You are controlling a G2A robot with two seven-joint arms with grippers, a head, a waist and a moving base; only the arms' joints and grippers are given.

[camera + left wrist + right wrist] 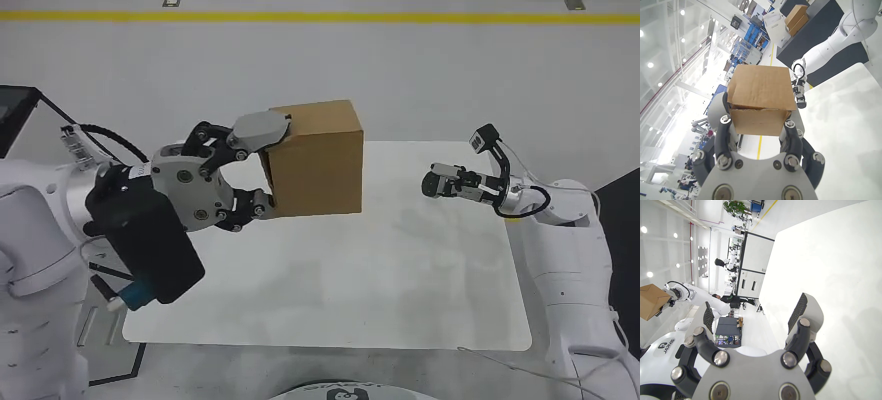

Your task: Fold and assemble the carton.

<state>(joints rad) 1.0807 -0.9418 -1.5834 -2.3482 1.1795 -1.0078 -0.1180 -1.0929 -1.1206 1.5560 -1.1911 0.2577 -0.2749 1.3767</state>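
The right wrist view's edge cuts off the carton.

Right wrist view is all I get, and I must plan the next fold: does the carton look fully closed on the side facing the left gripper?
Observer: No. In the left wrist view the carton shows a narrow ragged gap between two panels, just beyond the left gripper.
Operator: Where does it sit relative to the table?
Observer: In the top view it overlaps the far edge of the table, well apart from the right gripper.
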